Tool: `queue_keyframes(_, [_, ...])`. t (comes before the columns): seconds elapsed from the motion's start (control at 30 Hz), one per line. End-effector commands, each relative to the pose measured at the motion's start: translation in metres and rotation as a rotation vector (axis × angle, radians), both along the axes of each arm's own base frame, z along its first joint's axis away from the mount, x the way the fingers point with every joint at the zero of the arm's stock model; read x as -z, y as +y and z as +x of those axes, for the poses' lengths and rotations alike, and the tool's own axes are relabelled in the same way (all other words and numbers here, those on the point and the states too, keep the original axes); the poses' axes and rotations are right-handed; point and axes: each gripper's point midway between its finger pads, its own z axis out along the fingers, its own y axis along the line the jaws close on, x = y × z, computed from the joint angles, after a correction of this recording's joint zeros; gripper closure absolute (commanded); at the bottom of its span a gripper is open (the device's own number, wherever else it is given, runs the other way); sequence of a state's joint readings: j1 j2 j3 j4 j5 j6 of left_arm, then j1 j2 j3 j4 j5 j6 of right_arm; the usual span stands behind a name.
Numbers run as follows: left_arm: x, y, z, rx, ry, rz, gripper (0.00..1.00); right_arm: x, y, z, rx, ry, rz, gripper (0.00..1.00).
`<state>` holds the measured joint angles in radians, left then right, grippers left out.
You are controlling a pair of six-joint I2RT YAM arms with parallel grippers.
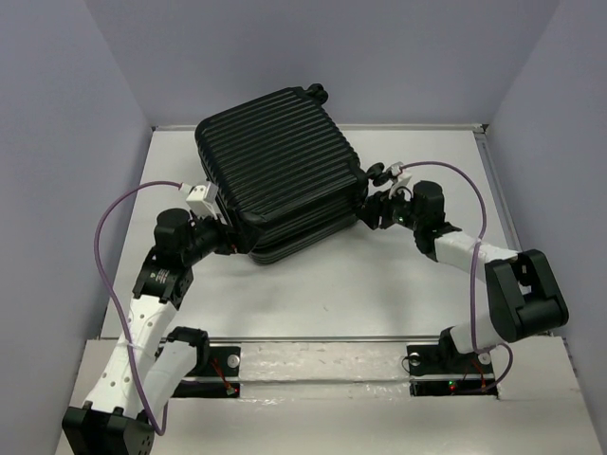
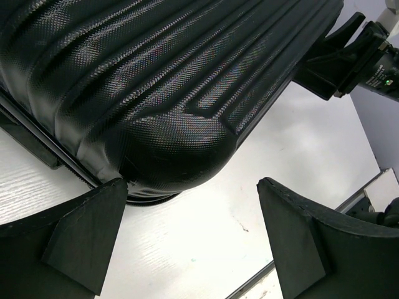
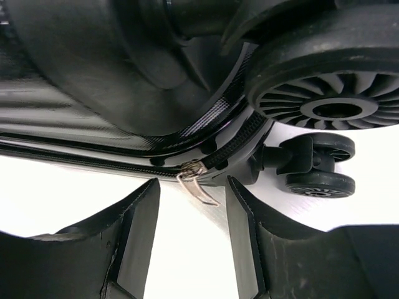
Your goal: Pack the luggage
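White table [image 1: 313, 303] under the luggage [image 1: 280, 166] — left hand [image 2: 191, 183] and right hand [image 3: 191, 187] parted, empty.

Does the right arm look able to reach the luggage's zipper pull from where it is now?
Probably yes: the right pincer stands parted with the silver zipper pull right at its gap, nothing blocking it.

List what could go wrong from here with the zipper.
1. The zipper pull hangs small and tilted between the right pincer's open jaws; closing could miss it.
2. A caster wheel sits close beside; a finger may snag it.
3. The left pincer is open, not gripping the luggage, which might slide when tugged.
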<state>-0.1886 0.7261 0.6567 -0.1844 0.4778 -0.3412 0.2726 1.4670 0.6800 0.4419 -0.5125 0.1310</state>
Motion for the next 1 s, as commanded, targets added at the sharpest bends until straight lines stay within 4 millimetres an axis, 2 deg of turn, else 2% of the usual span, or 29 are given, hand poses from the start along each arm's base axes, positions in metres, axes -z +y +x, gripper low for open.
queue_keyframes(0.0, [-0.025, -0.001, 0.009, 0.0, -0.079, -0.004, 0.01, -0.019, 0.002, 0.007, 0.011, -0.067, 0.002, 0.48])
queue_keyframes(0.17, [-0.024, -0.002, 0.008, 0.004, -0.079, -0.002, 0.01, -0.022, 0.008, 0.015, 0.002, -0.068, -0.011, 0.5])
queue_keyframes(0.23, [-0.025, -0.001, 0.008, 0.0, -0.082, -0.004, 0.01, -0.016, 0.01, 0.014, -0.008, -0.045, -0.026, 0.53])
queue_keyframes(0.27, [-0.025, -0.001, 0.009, -0.001, -0.082, -0.002, 0.01, -0.014, 0.011, 0.013, -0.013, -0.037, -0.028, 0.57])
queue_keyframes(0.4, [-0.023, -0.002, 0.009, 0.005, -0.078, -0.003, 0.01, -0.006, 0.01, 0.014, -0.011, -0.019, -0.038, 0.58])
queue_keyframes(0.5, [-0.024, -0.002, 0.01, 0.005, -0.078, -0.003, 0.01, -0.009, 0.016, 0.019, -0.016, -0.03, -0.035, 0.6])
queue_keyframes(0.63, [-0.028, -0.004, 0.013, 0.008, -0.085, -0.015, 0.01, -0.014, 0.02, 0.021, 0.005, -0.046, -0.038, 0.76])
queue_keyframes(0.67, [-0.028, -0.005, 0.015, 0.008, -0.082, -0.019, 0.01, -0.013, 0.022, 0.021, 0.01, -0.045, -0.042, 0.85])
queue_keyframes(0.7, [-0.027, -0.007, 0.016, 0.013, -0.081, -0.023, 0.01, -0.011, 0.021, 0.021, 0.016, -0.039, -0.045, 0.88])
queue_keyframes(0.77, [-0.031, -0.014, 0.018, 0.049, -0.084, -0.044, 0.01, -0.005, 0.033, 0.012, -0.005, -0.021, -0.05, 0.93])
queue_keyframes(0.83, [-0.03, -0.023, 0.019, 0.085, -0.065, -0.074, 0.01, 0.002, 0.041, 0.003, -0.009, 0.006, -0.048, 0.93])
queue_keyframes(0.87, [-0.03, -0.025, 0.021, 0.087, -0.054, -0.079, 0.01, 0.004, 0.051, -0.004, -0.02, 0.004, -0.049, 0.93])
queue_keyframes(0.93, [-0.032, -0.026, 0.024, 0.073, -0.059, -0.077, 0.01, 0.006, 0.061, -0.015, -0.027, 0.007, -0.04, 0.93])
queue_keyframes(0.97, [-0.032, -0.03, 0.023, 0.079, -0.058, -0.08, 0.01, 0.005, 0.076, -0.031, -0.058, 0.018, 0.0, 0.93])
